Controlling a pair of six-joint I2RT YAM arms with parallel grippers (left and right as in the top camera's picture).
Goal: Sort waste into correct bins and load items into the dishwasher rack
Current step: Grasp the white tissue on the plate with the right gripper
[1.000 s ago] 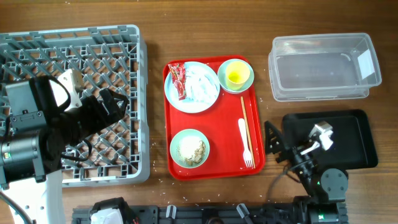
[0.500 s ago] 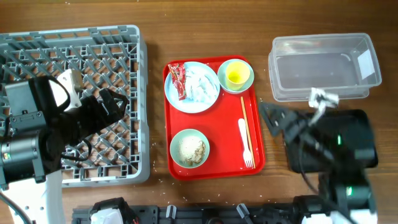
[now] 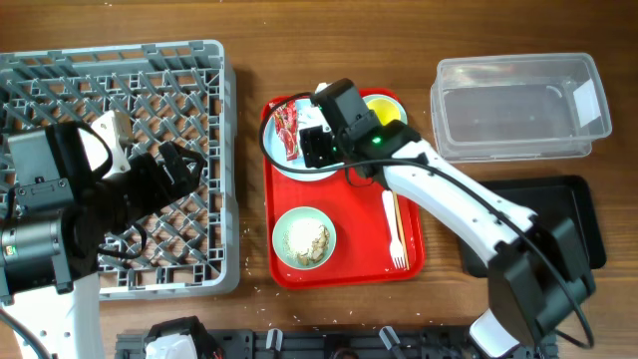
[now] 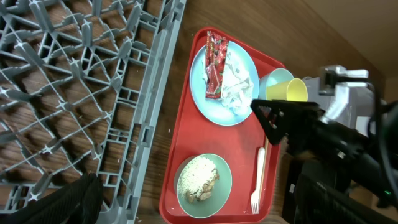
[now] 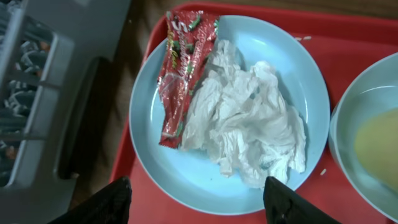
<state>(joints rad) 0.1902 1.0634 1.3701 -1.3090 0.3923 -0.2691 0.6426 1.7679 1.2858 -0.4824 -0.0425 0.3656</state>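
1. Faintly printed in white and green along the red snack wrapper (image 5: 181, 74), yet too crinkled to read. Lying on the left part of the pale blue plate (image 5: 298, 81), touching the crumpled white napkin (image 5: 245, 127) beside it.
2. White label (image 3: 586, 100) at the right end of the clear tub (image 3: 518, 105); any text too small to make out.
3. Right gripper (image 5: 196, 186) hovering above that plate on the red tray (image 3: 344, 271), fingers (image 5: 102, 205) wide apart, clamped on nothing.
4. From overhead, most of the plate and napkin hidden under the right wrist; yellow cup (image 3: 389, 108) in its bowl partly covered too.
5. Left gripper (image 3: 185, 165) over the grey dishwasher rack (image 3: 150, 50). Only one dark finger (image 4: 68, 202) clear, at the lower left corner of the wrist view; jaws apart, holding nothing.
6. Green bowl (image 3: 281, 231) of rice-like scraps (image 3: 307, 239), white fork (image 4: 256, 183) and thin chopsticks (image 3: 395, 217) on the red tray. Black tray (image 3: 573, 214) half hidden behind the right arm.
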